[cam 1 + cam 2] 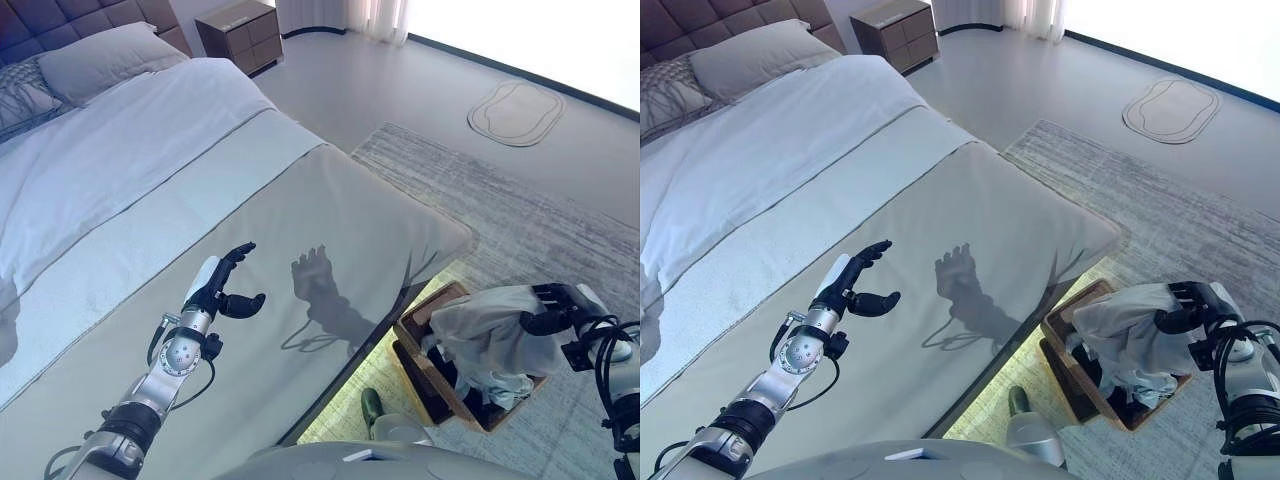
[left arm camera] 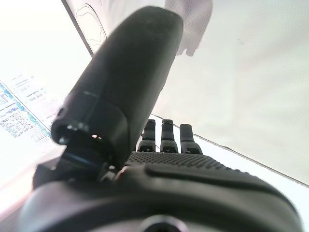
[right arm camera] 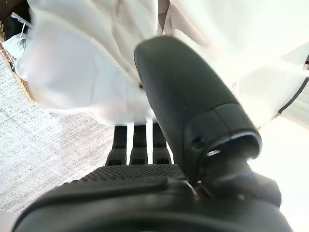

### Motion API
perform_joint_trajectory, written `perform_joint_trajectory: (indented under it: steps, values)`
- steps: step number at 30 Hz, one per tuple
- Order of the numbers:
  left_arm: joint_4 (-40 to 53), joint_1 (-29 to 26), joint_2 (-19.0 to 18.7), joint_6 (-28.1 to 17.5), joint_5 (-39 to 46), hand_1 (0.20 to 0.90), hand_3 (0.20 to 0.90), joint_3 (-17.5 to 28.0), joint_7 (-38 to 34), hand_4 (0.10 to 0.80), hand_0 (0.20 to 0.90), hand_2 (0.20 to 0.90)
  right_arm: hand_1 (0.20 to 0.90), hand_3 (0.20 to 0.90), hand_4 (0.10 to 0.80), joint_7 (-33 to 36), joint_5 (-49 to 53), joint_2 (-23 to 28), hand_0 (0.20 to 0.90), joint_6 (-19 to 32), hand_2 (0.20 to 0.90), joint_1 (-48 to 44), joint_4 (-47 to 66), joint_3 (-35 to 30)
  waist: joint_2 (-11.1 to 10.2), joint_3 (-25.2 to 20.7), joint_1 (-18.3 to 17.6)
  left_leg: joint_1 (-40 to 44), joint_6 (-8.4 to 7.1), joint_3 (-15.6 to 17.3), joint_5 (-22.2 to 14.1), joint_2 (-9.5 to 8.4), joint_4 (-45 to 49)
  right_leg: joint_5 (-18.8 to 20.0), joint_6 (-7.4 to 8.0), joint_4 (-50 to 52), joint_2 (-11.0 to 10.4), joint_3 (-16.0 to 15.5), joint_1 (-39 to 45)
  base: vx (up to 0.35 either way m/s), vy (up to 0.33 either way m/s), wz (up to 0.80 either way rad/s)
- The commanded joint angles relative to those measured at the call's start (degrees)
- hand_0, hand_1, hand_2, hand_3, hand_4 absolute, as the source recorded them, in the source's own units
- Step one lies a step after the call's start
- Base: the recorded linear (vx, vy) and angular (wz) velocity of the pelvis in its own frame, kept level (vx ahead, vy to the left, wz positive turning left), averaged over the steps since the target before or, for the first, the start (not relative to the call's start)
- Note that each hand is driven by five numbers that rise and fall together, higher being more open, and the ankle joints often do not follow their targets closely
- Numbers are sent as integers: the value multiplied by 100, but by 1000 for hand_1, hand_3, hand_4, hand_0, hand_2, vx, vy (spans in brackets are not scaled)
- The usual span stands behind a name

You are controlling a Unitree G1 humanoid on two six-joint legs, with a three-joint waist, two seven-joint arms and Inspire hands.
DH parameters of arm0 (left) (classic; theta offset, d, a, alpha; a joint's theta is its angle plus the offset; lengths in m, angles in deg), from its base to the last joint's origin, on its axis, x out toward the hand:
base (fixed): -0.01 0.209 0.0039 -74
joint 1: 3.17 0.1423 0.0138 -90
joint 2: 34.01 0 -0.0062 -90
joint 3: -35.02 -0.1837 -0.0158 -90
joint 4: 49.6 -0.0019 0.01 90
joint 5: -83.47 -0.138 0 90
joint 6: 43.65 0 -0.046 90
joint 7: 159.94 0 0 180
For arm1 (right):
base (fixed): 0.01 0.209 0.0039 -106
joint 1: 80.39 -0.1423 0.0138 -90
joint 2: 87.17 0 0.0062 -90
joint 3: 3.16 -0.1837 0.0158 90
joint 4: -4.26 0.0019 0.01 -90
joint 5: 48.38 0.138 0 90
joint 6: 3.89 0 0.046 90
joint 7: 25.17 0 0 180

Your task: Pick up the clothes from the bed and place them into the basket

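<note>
A white garment (image 1: 485, 335) hangs from my right hand (image 1: 553, 308), which is opening at its upper edge, right over the brown basket (image 1: 420, 310) on the floor at the bed's foot corner. In the right wrist view the cloth (image 3: 82, 63) bunches over the fingers (image 3: 140, 140) with the thumb across it. Dark clothing (image 1: 470, 395) lies inside the basket. My left hand (image 1: 225, 285) hovers open above the grey bed cover (image 1: 330, 200), holding nothing; its fingers (image 2: 166, 133) are straight. No clothes show on the bed.
The bed fills the left side, with pillows (image 1: 100, 60) at the head and a wooden nightstand (image 1: 240, 35) behind. A grey rug (image 1: 520, 220) lies under the basket, and a pale round mat (image 1: 515, 112) sits further off.
</note>
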Motion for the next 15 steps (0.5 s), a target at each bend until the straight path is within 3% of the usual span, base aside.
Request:
perform_joint_trajectory:
  steps: [1, 15]
  values:
    - [269, -476, -262, -383, 61, 900, 900, 158, -205, 800, 900, 900, 900, 900, 800, 348, -12, 258, 900, 218, 900, -747, -222, -70, -190, -204, 113, 0, 9, 74, -316, 51, 228, -364, 305, 545, -124, -66, -98, 38, -4, 0]
    - [263, -349, -138, -332, -27, 900, 900, 253, -373, 800, 900, 900, 900, 900, 800, 464, 295, 74, 900, 521, 900, -493, 122, -167, -266, -249, 113, 47, -14, 32, -274, 108, 206, -394, 282, 559, -81, -35, -35, 5, -1, 0]
